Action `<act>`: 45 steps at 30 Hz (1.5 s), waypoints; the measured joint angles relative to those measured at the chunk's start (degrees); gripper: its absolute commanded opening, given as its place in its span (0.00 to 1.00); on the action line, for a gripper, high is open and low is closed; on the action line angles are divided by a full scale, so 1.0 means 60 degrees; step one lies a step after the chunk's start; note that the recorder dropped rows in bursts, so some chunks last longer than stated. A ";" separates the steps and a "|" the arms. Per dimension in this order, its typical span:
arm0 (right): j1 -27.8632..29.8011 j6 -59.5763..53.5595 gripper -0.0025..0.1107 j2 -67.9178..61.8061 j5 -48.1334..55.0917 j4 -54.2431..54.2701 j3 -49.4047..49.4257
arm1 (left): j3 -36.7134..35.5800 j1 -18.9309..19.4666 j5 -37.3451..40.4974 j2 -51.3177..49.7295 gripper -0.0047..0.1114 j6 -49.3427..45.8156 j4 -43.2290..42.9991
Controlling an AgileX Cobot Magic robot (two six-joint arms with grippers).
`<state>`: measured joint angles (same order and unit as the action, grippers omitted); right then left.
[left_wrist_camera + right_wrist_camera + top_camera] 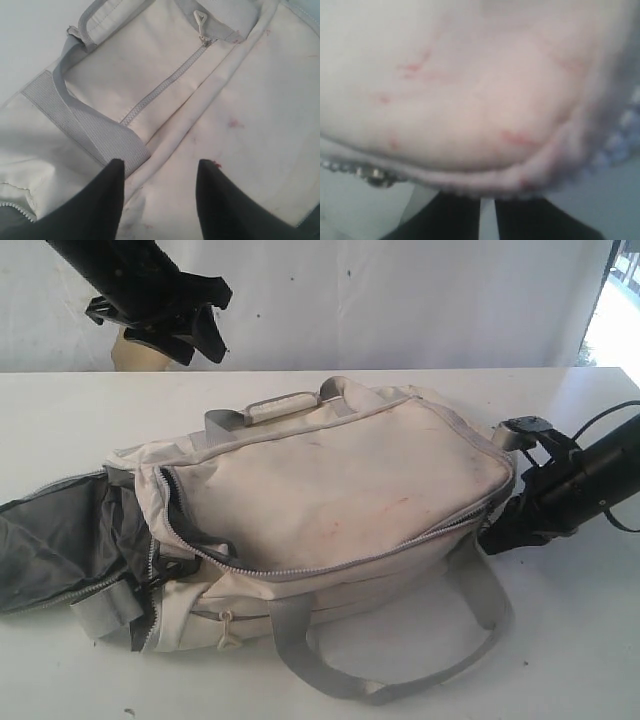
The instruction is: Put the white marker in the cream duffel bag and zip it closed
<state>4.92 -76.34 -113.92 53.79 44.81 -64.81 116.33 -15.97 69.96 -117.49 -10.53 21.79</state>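
Note:
The cream duffel bag (330,480) lies across the middle of the white table, pink-stained top panel up. Its left end gapes, showing dark grey lining (50,540). The white marker is not in view. My left gripper (220,325) hangs high above the back left, open and empty; in its wrist view the gripper (160,165) looks down on the bag (240,125) and a zip pull (201,22). My right gripper (497,532) presses against the bag's right end. Its fingers (455,215) are nearly together, tips hidden under the bag's seam (485,177).
A grey handle loop (400,670) spreads on the table (560,640) in front of the bag. Another handle (285,405) lies on the bag's far side. A metal zip slider (375,176) shows beside the right fingers. A beige object (140,352) stands behind the table.

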 measured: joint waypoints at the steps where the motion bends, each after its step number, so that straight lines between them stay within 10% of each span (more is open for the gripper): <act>1: 0.0000 0.0204 0.02 0.0102 0.0112 -0.0179 0.0000 | 0.0000 0.0000 0.0000 0.0000 0.44 0.0000 -0.0021; 18: 0.0000 0.2999 0.02 0.2015 0.2629 -0.0841 0.0016 | 0.0000 0.0000 0.0000 0.0000 0.44 -0.0094 0.0034; 30: -0.2317 0.4184 0.03 0.2127 0.2610 0.0227 0.0016 | 0.0000 0.0000 0.0000 0.0000 0.44 -0.0094 0.0231; 38: -0.2423 0.6235 0.54 0.2127 0.2610 0.0942 0.0016 | 0.0000 0.0000 0.0000 0.0000 0.45 -0.0269 0.1115; 45: -0.2441 0.6453 0.59 0.2127 0.2644 0.1158 0.0016 | 0.0000 -0.0080 0.0000 0.0000 0.45 -0.0425 0.1190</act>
<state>-9.72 -37.62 -101.16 69.65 51.76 -64.71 116.33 -16.45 69.96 -117.49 -13.08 28.93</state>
